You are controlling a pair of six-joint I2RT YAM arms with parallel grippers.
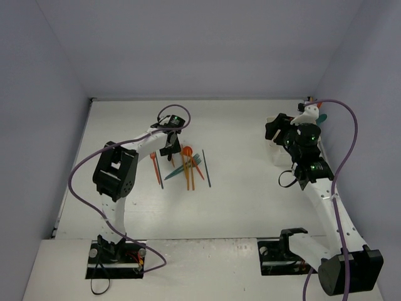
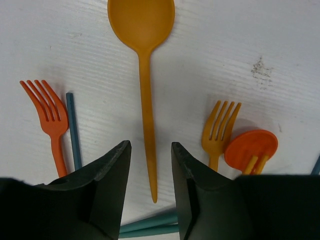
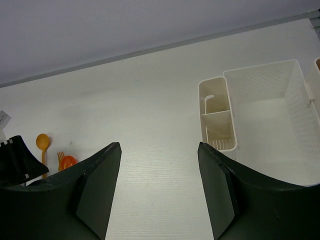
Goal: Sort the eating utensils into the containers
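Several orange, red-orange and teal utensils (image 1: pixel 188 166) lie in a loose pile left of the table's middle. My left gripper (image 1: pixel 168 149) hangs over the pile's far end. In the left wrist view it (image 2: pixel 150 146) is open, its jaws on either side of an orange spoon's handle (image 2: pixel 146 100). A red-orange fork (image 2: pixel 50 117), a teal handle (image 2: pixel 73 130), an orange fork (image 2: pixel 220 127) and a red-orange spoon bowl (image 2: pixel 250 149) lie beside it. My right gripper (image 3: pixel 159 146) is open and empty, left of the white compartment holder (image 3: pixel 217 120).
The holder (image 1: pixel 274 152) is mostly hidden under my right arm in the top view. Teal and orange pieces (image 1: pixel 321 116) stick up at the back right by the wall. Two teal handles (image 2: pixel 150 225) lie under my left gripper. Walls close the far, left and right sides.
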